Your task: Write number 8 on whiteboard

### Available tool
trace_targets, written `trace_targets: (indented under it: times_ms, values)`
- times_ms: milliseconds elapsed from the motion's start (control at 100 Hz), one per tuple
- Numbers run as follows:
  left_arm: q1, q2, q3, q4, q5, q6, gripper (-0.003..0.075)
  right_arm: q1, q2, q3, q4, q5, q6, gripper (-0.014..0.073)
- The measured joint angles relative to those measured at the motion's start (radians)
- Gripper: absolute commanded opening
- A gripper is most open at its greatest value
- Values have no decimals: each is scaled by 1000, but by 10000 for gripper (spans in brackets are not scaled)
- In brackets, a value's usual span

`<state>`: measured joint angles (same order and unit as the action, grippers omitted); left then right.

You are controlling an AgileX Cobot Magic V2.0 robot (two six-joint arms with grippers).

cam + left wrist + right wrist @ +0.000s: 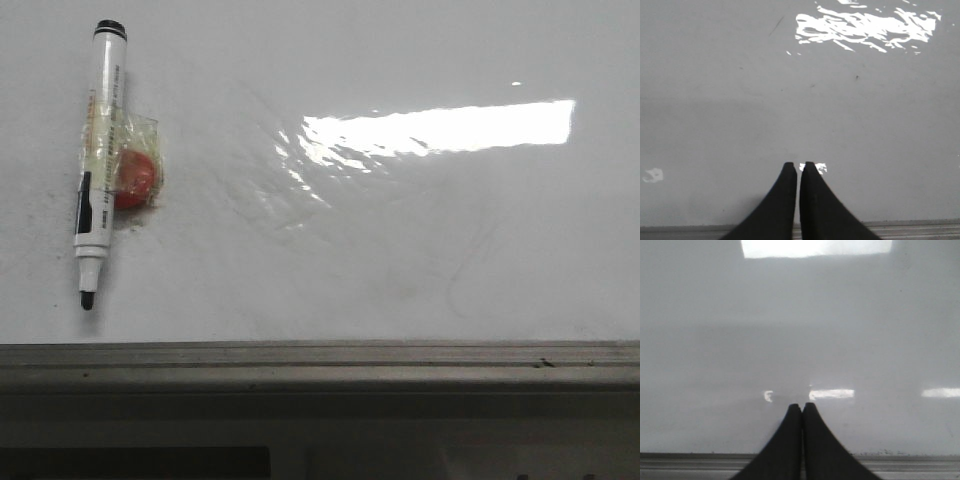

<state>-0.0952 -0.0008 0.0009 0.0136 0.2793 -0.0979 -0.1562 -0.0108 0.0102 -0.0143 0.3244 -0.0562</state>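
Gleaming whiteboard bears glare above grey rail.

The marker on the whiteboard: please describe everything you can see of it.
The marker is a white plastic whiteboard pen with black print, a black end cap at the top and an uncovered dark tip at the bottom. It lies nearly upright, slightly tilted, at the whiteboard's left side. Clear yellowish tape crosses its barrel, joining a red round piece beside it.

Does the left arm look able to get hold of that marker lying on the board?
Probably yes. The marker lies uncapped on the left side of the whiteboard, with nothing on top of it, though it is taped to a red knob. The left gripper is shut and empty, so it must open first.
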Motion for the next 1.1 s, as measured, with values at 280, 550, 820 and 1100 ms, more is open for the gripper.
trace_targets:
  times_ms: [280, 550, 820, 1100]
  values:
    - [0, 0, 0, 23, -14, 0, -20, 0, 0, 0, 0, -6, 0, -69]
    - [0, 0, 0, 23, -54, 0, -20, 0, 0, 0, 70, -162, 0, -69]
    - [0, 0, 0, -31, -153, 0, -20, 0, 0, 0, 125, -303, 0, -69]
    - [0, 0, -16, -128, -106, 0, -21, 0, 55, -116, 142, -115, -1, -62]
